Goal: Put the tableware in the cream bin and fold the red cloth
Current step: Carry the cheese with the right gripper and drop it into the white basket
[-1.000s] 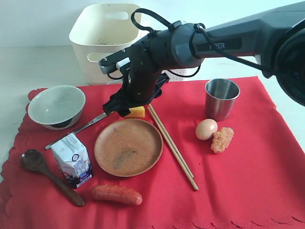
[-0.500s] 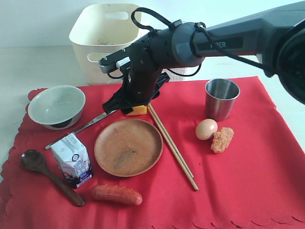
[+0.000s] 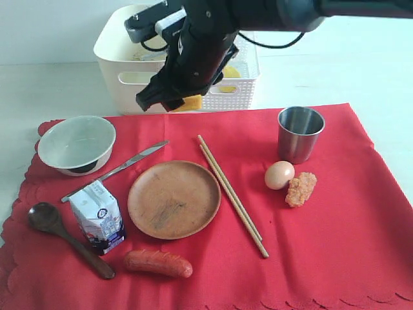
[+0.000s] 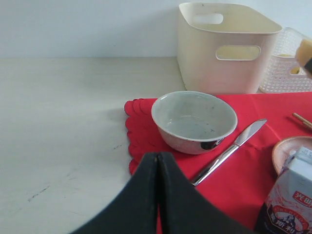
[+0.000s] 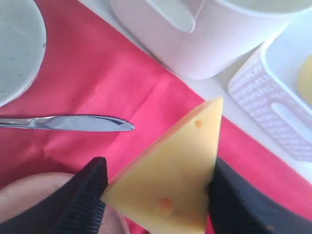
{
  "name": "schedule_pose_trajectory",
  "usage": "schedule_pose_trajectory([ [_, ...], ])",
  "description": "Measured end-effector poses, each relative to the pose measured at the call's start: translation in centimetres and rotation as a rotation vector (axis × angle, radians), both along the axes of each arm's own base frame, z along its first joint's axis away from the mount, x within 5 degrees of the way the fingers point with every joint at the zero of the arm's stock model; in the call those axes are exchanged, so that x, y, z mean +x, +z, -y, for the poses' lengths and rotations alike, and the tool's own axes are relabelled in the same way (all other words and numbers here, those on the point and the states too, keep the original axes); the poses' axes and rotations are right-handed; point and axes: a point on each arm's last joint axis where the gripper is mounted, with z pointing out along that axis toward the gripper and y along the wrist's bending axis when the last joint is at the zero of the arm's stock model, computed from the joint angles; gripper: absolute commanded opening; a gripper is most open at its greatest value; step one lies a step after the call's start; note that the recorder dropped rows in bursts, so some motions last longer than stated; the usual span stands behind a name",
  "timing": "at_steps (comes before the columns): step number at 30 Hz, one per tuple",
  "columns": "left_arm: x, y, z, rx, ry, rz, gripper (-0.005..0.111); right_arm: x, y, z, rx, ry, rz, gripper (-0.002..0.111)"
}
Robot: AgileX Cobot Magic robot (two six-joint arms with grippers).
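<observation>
Red cloth's twelve o'clock: cheese wedge, clamped by the right gripper, could be misdropped into the cream bin if released early; left gripper is closed, empty.

You have: red cloth, scalloped edge; cream bin, plain walls; white lattice basket; yellow cheese, pitted with small holes; brown plate, wood grain; steel-grey cup; dark brown spoon.

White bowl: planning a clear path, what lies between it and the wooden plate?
The metal knife lies diagonally between white bowl and wooden plate, in the exterior view.
</observation>
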Motion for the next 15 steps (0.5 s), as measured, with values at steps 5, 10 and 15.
schedule_pose_trajectory([
  [5, 0.0, 0.0, 0.0, 0.000, 0.000, 0.000, 0.001, -0.1, 3.5, 1.2, -0.058, 0.036, 0.138, 0.000],
  [10, 0.0, 0.0, 0.0, 0.000, 0.000, 0.000, 0.001, 1.4, 5.4, 3.0, -0.036, -0.016, 0.210, 0.000],
  [15, 0.0, 0.0, 0.0, 0.000, 0.000, 0.000, 0.001, 4.2, 6.4, 6.0, 0.063, -0.115, 0.266, 0.000],
])
